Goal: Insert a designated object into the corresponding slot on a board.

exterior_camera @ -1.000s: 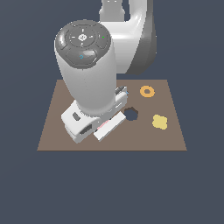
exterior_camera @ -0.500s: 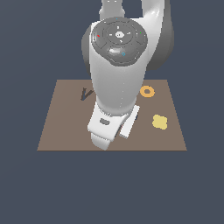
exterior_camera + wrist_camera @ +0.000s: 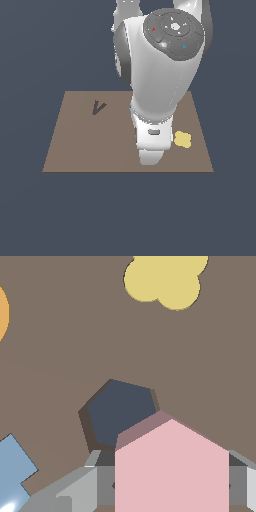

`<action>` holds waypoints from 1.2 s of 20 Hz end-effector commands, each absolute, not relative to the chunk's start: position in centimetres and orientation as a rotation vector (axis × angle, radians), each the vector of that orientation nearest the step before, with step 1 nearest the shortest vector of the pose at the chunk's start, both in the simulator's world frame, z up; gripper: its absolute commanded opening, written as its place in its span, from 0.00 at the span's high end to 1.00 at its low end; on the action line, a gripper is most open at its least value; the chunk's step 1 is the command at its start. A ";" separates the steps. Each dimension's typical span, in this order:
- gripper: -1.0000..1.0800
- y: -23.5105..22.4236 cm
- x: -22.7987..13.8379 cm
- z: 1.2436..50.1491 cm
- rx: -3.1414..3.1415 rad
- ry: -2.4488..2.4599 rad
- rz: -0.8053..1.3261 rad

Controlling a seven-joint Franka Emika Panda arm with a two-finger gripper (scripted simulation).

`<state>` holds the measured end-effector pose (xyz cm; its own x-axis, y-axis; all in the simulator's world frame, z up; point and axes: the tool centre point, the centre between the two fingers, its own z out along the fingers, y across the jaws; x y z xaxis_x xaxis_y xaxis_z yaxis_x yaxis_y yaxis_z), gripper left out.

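Gripper clamped on pink hexagonal block | block held above brown board, overlapping edge of dark hexagonal slot | yellow four-lobed piece, blue piece seen on board | slot hidden by arm in exterior view

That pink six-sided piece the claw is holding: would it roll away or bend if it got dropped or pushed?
Probably neither. The pink block looks flat-faced with sharp corners, so it should slide, not roll. Its crisp, thick edges suggest it's stiff. Between the gripper fingers it sits undeformed.
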<state>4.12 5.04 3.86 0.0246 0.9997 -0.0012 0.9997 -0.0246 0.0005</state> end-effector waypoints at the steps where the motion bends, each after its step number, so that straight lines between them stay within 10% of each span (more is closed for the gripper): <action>1: 1.00 5.7 3.6 3.9 2.159 2.279 -0.001; 23: 1.00 7.1 1.8 3.1 1.924 2.481 -0.002; 24: 0.04 7.1 1.8 3.1 1.924 2.481 -0.002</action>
<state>1.79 7.06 3.13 -0.2484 0.9687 -0.0015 0.9687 0.2484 -0.0013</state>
